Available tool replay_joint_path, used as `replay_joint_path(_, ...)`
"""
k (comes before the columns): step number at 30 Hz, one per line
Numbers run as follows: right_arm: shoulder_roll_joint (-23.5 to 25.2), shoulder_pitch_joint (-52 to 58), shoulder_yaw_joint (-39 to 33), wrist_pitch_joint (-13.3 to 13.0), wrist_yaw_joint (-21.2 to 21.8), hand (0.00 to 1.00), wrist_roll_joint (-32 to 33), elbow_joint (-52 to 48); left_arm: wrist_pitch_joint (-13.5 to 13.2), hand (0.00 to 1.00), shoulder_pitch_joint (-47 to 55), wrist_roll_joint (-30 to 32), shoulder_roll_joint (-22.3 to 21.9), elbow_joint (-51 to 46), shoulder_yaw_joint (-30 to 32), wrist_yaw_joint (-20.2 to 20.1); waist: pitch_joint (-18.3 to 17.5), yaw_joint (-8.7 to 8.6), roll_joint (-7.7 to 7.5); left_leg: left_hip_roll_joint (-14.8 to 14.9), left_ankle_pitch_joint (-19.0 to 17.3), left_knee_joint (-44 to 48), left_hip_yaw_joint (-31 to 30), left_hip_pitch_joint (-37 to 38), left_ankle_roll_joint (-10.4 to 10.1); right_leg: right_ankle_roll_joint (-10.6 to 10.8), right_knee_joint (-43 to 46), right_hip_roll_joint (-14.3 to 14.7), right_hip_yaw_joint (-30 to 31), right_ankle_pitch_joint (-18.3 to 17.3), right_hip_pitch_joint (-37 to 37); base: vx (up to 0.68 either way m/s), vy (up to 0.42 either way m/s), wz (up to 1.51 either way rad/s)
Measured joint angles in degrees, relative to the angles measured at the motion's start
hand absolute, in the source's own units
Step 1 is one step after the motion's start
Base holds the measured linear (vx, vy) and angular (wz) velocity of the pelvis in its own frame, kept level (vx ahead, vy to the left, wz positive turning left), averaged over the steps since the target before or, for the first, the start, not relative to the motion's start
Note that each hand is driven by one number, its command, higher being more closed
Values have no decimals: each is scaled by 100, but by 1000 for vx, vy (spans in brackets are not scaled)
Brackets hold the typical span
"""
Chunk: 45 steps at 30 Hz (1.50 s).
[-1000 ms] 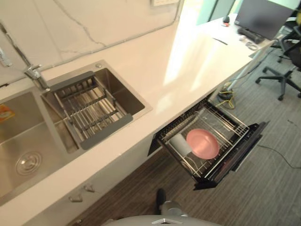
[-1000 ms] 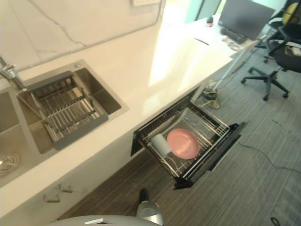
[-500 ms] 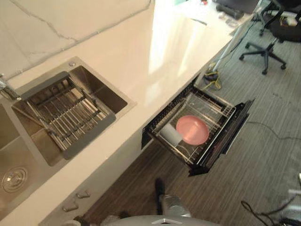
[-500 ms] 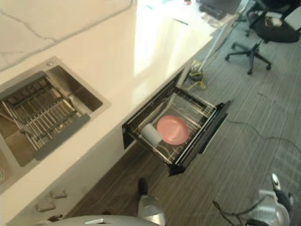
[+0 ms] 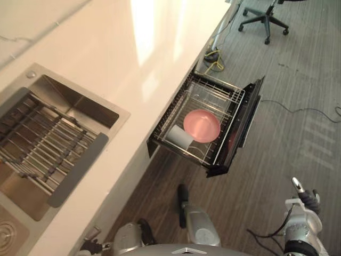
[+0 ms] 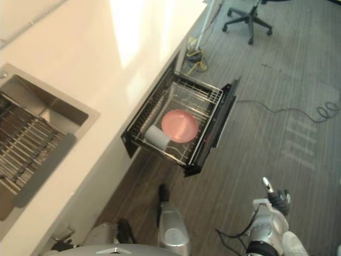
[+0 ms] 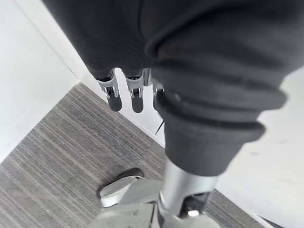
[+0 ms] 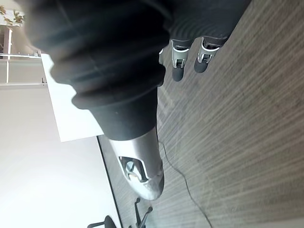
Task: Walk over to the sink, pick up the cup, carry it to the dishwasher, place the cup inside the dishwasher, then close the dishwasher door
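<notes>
view swung: right hand (image 5: 305,201), loose and empty like left hand (image 7: 124,95), now shows, well apart from open dishwasher door (image 5: 243,125); cup (image 5: 180,136) racked, so closing seems left.

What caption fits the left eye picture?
Dishwasher drawer stands open below the counter, a white cup beside a pink plate inside.
</notes>
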Motion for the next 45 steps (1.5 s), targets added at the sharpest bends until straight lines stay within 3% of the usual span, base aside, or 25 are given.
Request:
replay_joint_path(1, -72, -55, 121, -61, 13, 0, -114, -6, 208, 0, -160, -13, 109, 92, 23, 42, 137, -22, -70, 31, -58, 266, -56, -116, -78, 40, 243, -44, -286, -67, -90, 75, -93, -10)
replay_joint_path(2, -176, -198, 265, -135, 41, 0, -156, -20, 355, 0, -295, -126, 55, 147, 20, 68, 180, -14, -12, 131, -98, 424, -200, -309, -111, 38, 135, 34, -371, -65, -106, 26, -95, -12)
replay_joint_path(6, -307, -393, 408, -335, 27, 0, -150, -115, 407, 0, -524, -473, -115, 122, -1, 287, 387, 48, 264, 151, -80, 370, -599, -413, -164, 94, -288, 107, -582, 80, 102, -35, -90, 18)
replay_joint_path(11, -154, -368, 422, -404, -19, 0, -163, -224, 565, 0, -546, -662, -275, 99, -209, 480, 386, 218, 340, -354, 525, -394, -1050, -528, -72, 184, -677, -302, -1003, 309, 138, -46, 6, 60)
replay_joint_path(14, -32, -351, 456, -334, -79, 0, -175, -463, 588, 0, -505, -663, -331, 107, -246, 481, 399, 359, 379, -455, 667, -634, -1119, -351, -82, 190, -702, -359, -1050, 331, 270, -23, 0, 20)
replay_joint_path(15, -40, -351, 551, -270, -79, 100, -216, -592, 535, 0, -456, -674, -372, 114, -247, 496, 388, 399, 400, -514, 754, -782, -1129, -271, -70, 194, -700, -402, -1053, 330, 294, -31, -7, 5)
replay_joint_path(22, -37, -398, 975, -134, -111, 100, -388, -645, 134, 0, -386, -681, -445, 224, -263, 531, 379, 404, 427, -693, 1102, -1278, -1386, -308, -56, 191, -776, -543, -1274, 375, 242, -52, -18, 19)
replay_joint_path(28, -37, -421, 1047, -169, -235, 100, 86, -618, 82, 0, -373, -685, -474, 248, -272, 532, 382, 420, 433, -776, 1286, -1453, -1577, -323, -44, 193, -721, -650, -1459, 373, 241, -25, -8, 20)
replay_joint_path(36, -114, -737, 1088, -302, -99, 100, 566, -191, -17, 0, -366, -689, -439, 257, -459, 530, 398, 450, 461, -916, 1399, -1554, -1723, -407, -7, 225, -525, -828, -1522, 309, 121, -53, 4, 9)
replay_joint_path(38, -124, -833, 1105, -292, -96, 100, 574, -152, -44, 0, -366, -690, -441, 257, -504, 526, 415, 455, 491, -956, 1478, -1587, -1758, -481, 12, 224, -481, -886, -1552, 311, 60, -46, 7, 14)
replay_joint_path(45, -553, -1678, 1554, -137, -178, 100, 626, 332, -108, 0, -351, -909, -540, 396, -1018, 400, 649, 452, 827, -1133, 1786, -1882, -2210, -559, 17, 226, -210, -1155, -1866, 221, -24, -72, 7, 27)
